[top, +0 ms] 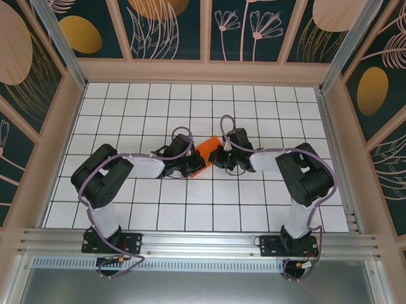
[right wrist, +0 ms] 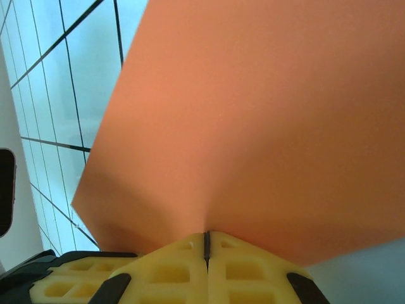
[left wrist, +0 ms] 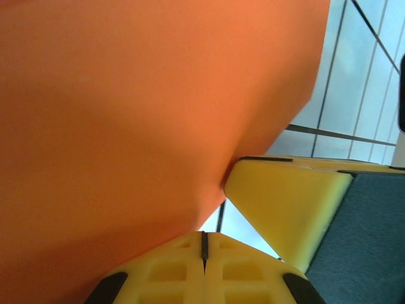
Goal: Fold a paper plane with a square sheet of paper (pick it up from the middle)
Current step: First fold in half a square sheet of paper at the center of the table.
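The square sheet of paper (top: 206, 151) is bright orange and hangs between my two grippers over the middle of the white grid table (top: 187, 211). My left gripper (top: 197, 167) meets it from the left. In the left wrist view the yellow fingers (left wrist: 171, 272) are pressed together, and the paper's (left wrist: 126, 114) lower edge runs down into their seam (left wrist: 204, 244). My right gripper (top: 216, 158) comes from the right. Its jaws (right wrist: 206, 244) are shut on the paper (right wrist: 266, 126), which puckers at the pinch. The right gripper's fingers (left wrist: 285, 209) touch the sheet close beside the left ones.
Both arms lie folded low over the table's middle rows, with loops of purple cable (top: 180, 134) above the wrists. Patterned walls (top: 51, 120) close in the left, right and back sides. An aluminium rail (top: 200, 245) runs along the near edge by the arm bases.
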You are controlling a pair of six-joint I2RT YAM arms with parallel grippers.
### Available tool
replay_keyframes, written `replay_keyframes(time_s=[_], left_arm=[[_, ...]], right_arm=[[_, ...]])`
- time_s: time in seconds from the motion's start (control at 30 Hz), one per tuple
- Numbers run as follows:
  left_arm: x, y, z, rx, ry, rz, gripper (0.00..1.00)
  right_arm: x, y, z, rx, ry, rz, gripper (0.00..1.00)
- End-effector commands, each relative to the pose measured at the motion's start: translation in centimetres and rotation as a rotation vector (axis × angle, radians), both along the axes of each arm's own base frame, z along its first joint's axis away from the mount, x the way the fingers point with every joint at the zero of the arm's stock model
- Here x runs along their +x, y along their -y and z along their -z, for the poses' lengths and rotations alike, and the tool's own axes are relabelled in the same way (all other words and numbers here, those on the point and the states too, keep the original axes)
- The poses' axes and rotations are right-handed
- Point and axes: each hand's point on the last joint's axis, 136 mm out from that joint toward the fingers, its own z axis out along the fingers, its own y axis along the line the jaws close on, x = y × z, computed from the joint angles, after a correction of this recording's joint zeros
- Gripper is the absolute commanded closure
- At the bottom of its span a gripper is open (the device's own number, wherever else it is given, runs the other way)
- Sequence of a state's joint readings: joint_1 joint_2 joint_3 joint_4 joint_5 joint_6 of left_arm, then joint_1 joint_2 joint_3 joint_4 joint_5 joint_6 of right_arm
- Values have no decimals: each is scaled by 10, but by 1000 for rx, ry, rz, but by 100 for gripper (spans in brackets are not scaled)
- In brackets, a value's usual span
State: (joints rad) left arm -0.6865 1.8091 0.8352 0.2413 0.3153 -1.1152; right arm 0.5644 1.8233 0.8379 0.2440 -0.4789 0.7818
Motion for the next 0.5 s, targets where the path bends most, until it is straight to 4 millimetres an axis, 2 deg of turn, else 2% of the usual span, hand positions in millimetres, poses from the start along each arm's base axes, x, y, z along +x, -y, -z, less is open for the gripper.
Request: replay_keyframes(time_s=[0.0, 0.3, 0.47], left_arm=[[0, -3, 11, 48, -12, 2, 96], [-3, -5, 16, 66, -25, 5, 96], [3, 1, 3, 25, 23, 12, 95]], right_arm=[[2, -6, 1, 16, 17, -40, 100], [-3, -4, 12, -2, -2, -50, 100], [-5, -1, 19, -23, -14, -52, 100]])
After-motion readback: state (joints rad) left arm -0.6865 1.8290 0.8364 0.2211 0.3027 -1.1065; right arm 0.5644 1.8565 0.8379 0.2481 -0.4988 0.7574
